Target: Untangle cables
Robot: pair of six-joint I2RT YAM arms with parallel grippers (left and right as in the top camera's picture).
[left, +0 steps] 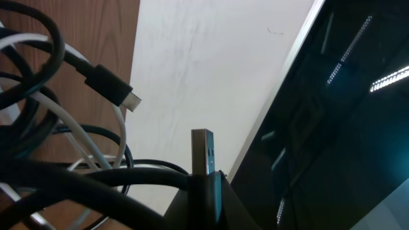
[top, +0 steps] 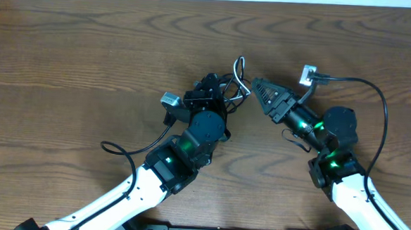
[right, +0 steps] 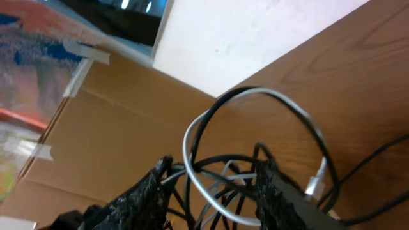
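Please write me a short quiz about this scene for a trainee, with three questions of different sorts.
1. True or false: the right gripper is shut on the cables.
2. Which colours do the cables have? A) red and blue B) black and white C) only yellow
3. Which gripper holds the cables?
Key: 1 false, its jaws stand open around them. 2 B. 3 the left gripper.
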